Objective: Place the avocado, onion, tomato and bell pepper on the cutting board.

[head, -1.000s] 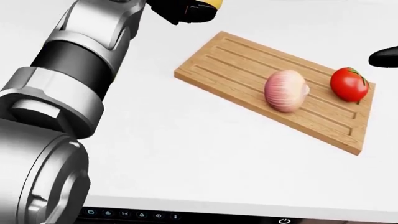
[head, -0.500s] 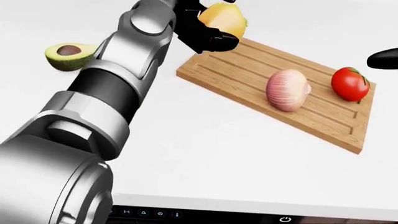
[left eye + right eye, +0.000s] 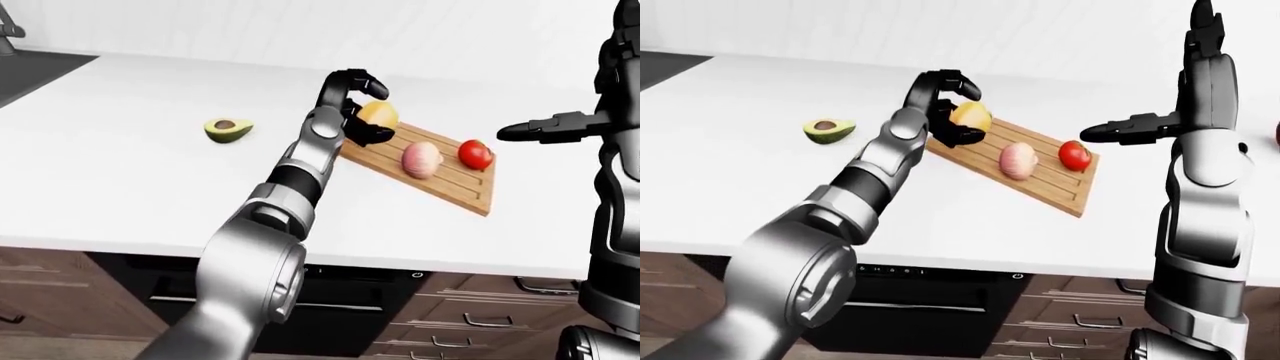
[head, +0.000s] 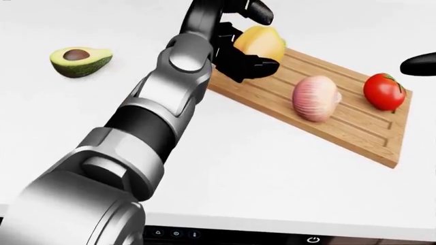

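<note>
My left hand [image 4: 253,39] is shut on a yellow bell pepper [image 4: 268,44] and holds it just over the left end of the wooden cutting board [image 4: 354,128]. On the board lie a pale pink onion [image 4: 315,98] near the middle and a red tomato [image 4: 384,92] toward its right end. A halved avocado [image 4: 79,60] rests on the white counter [image 4: 238,168], well left of the board. My right hand [image 3: 1118,132] hovers to the right of the board, fingers stretched out flat and holding nothing.
A dark sink [image 3: 30,71] is set into the counter at the far left of the left-eye view. Below the counter's near edge are an oven control strip [image 4: 231,236] and wooden drawers [image 3: 470,319]. A white wall backs the counter.
My left arm has swung right and down in the head view, carrying the pepper from beyond the board's left corner to just over its left end. The avocado has come into view.
</note>
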